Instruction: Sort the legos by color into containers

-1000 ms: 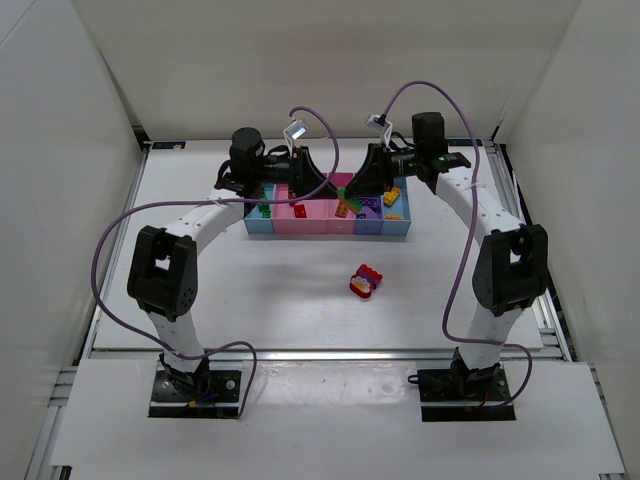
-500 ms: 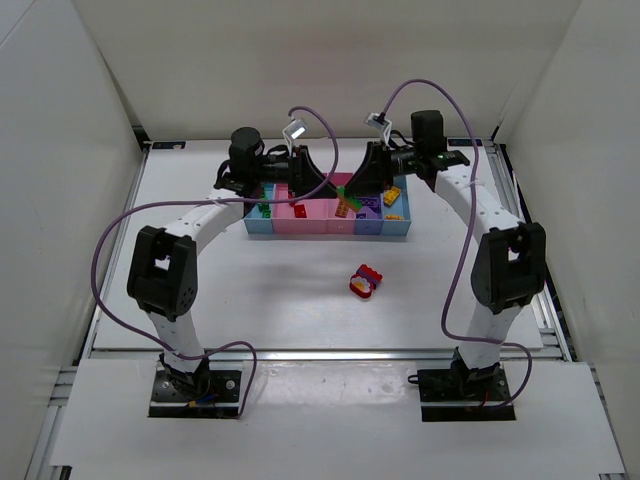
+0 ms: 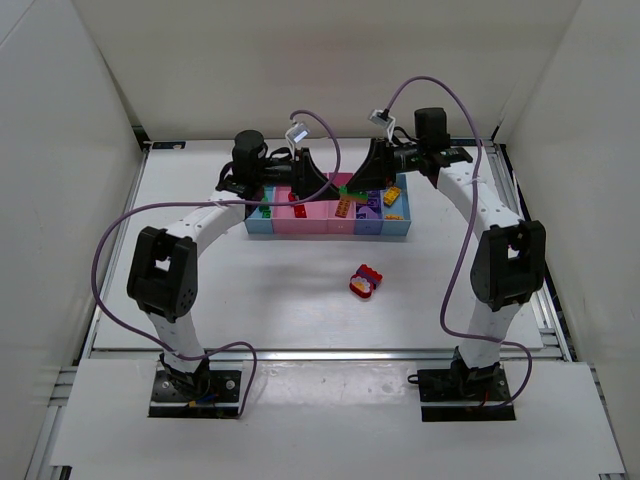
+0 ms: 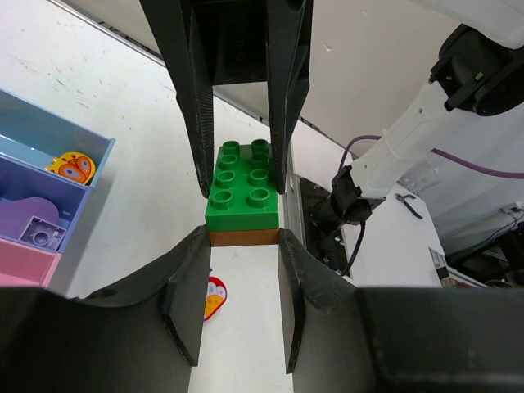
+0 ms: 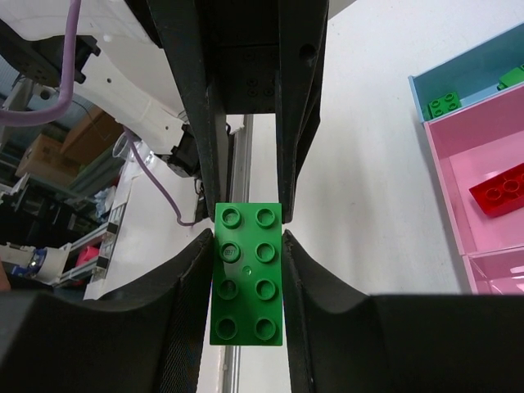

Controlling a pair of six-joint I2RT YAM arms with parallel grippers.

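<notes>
Since a second ago the right wrist has tipped up a little, so its cable plug sits higher in the top view. The left arm has barely shifted, and the loose pieces on the desk lie where they were.

The left gripper (image 4: 243, 246) and the right gripper (image 5: 247, 246) meet tip to tip over the middle of the row of joined shallow plastic bins (image 3: 300, 229), light blue, pink and lavender, at the far side of the white desk (image 3: 250, 290).

In the left wrist view, the left gripper's fingers are clamped on the near end of a green studded plastic toy brick (image 4: 243, 196) with an orange-brown layer (image 4: 243, 237) under it. A second pair of black fingers reaches in from the far side and flanks the brick's other end. The right wrist view shows what looks to be the same green brick pinched between the right gripper's fingers, again with black fingers at its far end. The brick is held up off the desk.

A red brick (image 5: 503, 190) lies in a pink bin, and small green bricks (image 5: 444, 104) lie in the light blue bin beside it. Yellow bricks (image 3: 393, 190) sit in the right-hand blue bin. A small red-and-yellow cluster of pieces (image 3: 366, 281) rests on the desk, near of the bins and well apart from both grippers.
</notes>
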